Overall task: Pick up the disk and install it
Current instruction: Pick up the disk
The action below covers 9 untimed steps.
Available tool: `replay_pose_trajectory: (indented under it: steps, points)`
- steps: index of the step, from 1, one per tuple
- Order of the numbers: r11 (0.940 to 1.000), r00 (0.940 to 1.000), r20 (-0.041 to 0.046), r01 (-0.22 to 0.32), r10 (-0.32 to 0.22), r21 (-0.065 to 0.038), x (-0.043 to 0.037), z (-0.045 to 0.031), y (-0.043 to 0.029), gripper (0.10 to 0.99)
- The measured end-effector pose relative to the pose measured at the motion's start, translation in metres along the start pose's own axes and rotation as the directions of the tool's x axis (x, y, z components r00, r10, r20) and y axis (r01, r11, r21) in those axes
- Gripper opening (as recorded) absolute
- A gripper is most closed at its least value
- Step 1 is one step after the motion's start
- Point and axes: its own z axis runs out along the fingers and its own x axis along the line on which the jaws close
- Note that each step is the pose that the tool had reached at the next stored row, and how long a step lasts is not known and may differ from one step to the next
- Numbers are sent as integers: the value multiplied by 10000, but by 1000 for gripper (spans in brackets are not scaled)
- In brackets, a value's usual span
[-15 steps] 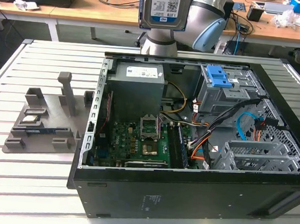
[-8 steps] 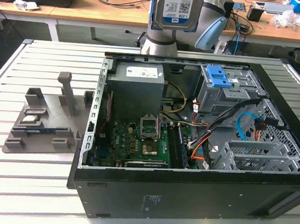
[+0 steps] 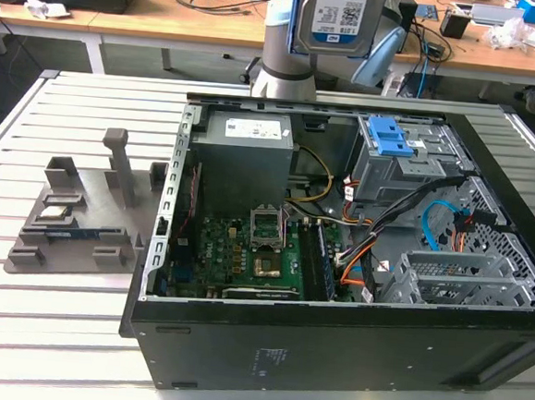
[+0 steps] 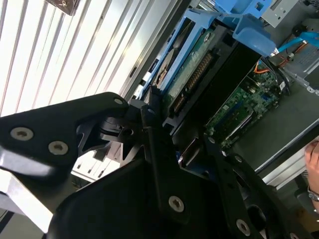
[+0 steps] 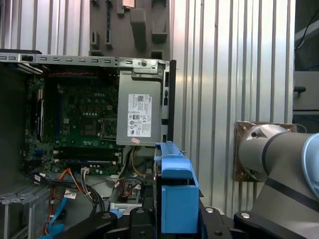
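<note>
My gripper [image 4: 178, 130] is clenched on the one disk [image 3: 336, 15] and holds it high above the open computer case [image 3: 330, 353], well clear of the table [image 3: 52, 350]. I judge the pick done and the install in hand. Seating the disk calls for squaring its blue frame with the one drive bay [image 3: 390, 173]. One power supply box [image 3: 244, 147] sits near that bay.

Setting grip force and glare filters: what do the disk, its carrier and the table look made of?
Disk: seemingly silver metal casing, dull sheen, with a white-and-blue label, likely paper. Carrier: blue plastic, matte, moulded edges. Table: probably aluminium, pale ribbed slats with a soft shine.
</note>
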Motion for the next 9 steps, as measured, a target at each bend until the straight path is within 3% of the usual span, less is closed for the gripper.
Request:
replay_pose_trajectory:
  steps: [6,9]
  points:
    - [10000,10000,-1,-1,1,-1,6,-7,-219,365]
    - [10000,10000,-1,0,0,0,10,-11,-363,365]
